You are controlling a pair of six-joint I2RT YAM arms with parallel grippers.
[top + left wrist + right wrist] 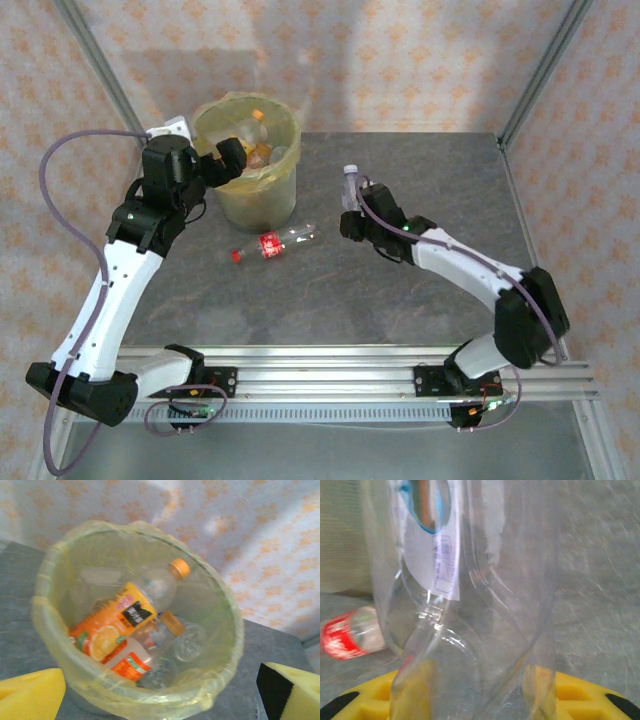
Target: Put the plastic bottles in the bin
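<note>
Top external view: right gripper (353,214) is clamped on an upright clear bottle (349,187) at 3 o'clock of the bin (265,202), evidently for transfer; left gripper (229,160) hangs fully open and empty over the bin. A red-labelled bottle (272,243) lies at its 6 o'clock.

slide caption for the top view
Right tool grips an upright clear bottle while the open left tool hangs by the bin.

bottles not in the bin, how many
2. The red-labelled bottle lies on the table in front of the bin; the white-capped bottle stands upright, held in the right pincer. Others may be hidden behind the arms.
</note>
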